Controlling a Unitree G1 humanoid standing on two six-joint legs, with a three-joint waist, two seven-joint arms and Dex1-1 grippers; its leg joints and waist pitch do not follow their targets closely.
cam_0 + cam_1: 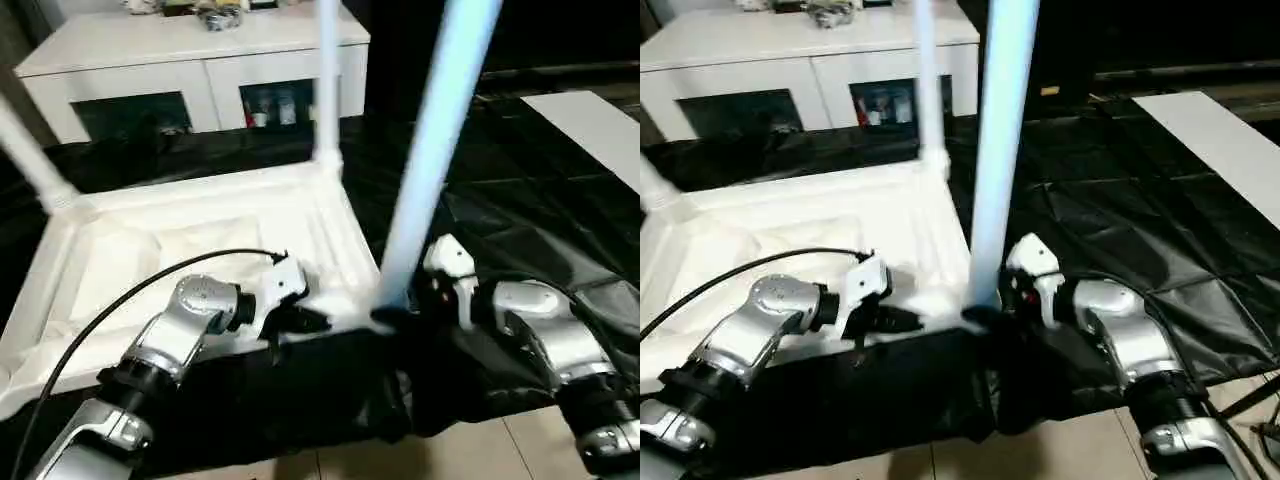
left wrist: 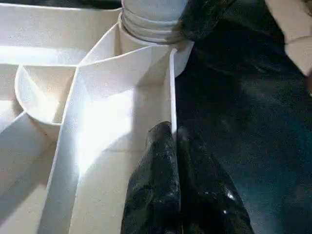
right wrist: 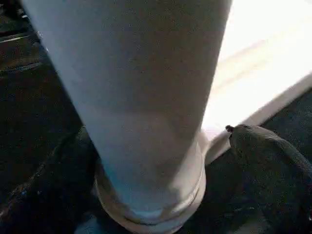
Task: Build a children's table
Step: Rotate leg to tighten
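Note:
The white tabletop (image 1: 190, 250) lies upside down on a black sheet, ribs facing up. Three white legs stand in its corner sockets: far left (image 1: 30, 160), far right (image 1: 327, 80) and near right (image 1: 435, 140). My left gripper (image 1: 310, 322) is at the near rim, close to the near right corner. In the left wrist view its fingers (image 2: 156, 170) are shut on the thin rim wall (image 2: 171, 87). My right gripper (image 1: 395, 315) stands open around the base of the near right leg (image 3: 141, 97), one finger (image 3: 268, 161) apart from it on one side.
A white cabinet (image 1: 190, 50) with dark glass doors stands behind the tabletop. A flat white board (image 1: 590, 130) lies at the far right on the black sheet (image 1: 500, 200). Pale floor tiles (image 1: 520, 450) show at the near edge. A black cable (image 1: 130, 290) arcs over my left forearm.

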